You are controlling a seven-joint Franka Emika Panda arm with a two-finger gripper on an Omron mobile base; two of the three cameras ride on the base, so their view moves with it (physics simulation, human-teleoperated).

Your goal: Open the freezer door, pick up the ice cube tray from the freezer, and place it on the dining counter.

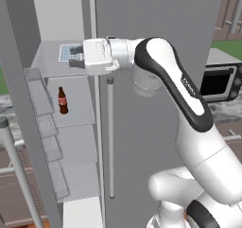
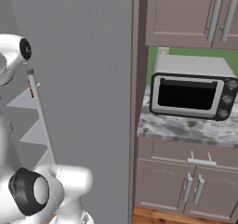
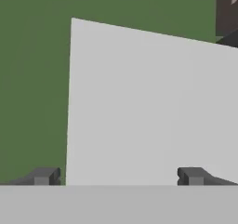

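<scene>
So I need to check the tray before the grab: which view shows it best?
The left base view: the tray lies on a freezer shelf, partly behind the open gripper. I can't make it out in the other views.

To your right, a silver toaster oven (image 2: 193, 90) with a dark glass door and three knobs sits on a grey-white marbled counter (image 2: 186, 129). Below it you see taupe base cabinets (image 2: 186, 183) with slim metal bar handles; matching wall cabinets (image 2: 188, 16) hang above. Between them the wall (image 2: 155, 56) is flat green, with what may be a small outlet plate just above the oven, though it is too small for you to be sure. A strip of warm wood floor (image 2: 153, 216) shows at the foot of the cabinets. A plain grey refrigerator door (image 2: 83, 79) fills the middle of your view. Light is even and soft, casting no hard shadows.
</scene>
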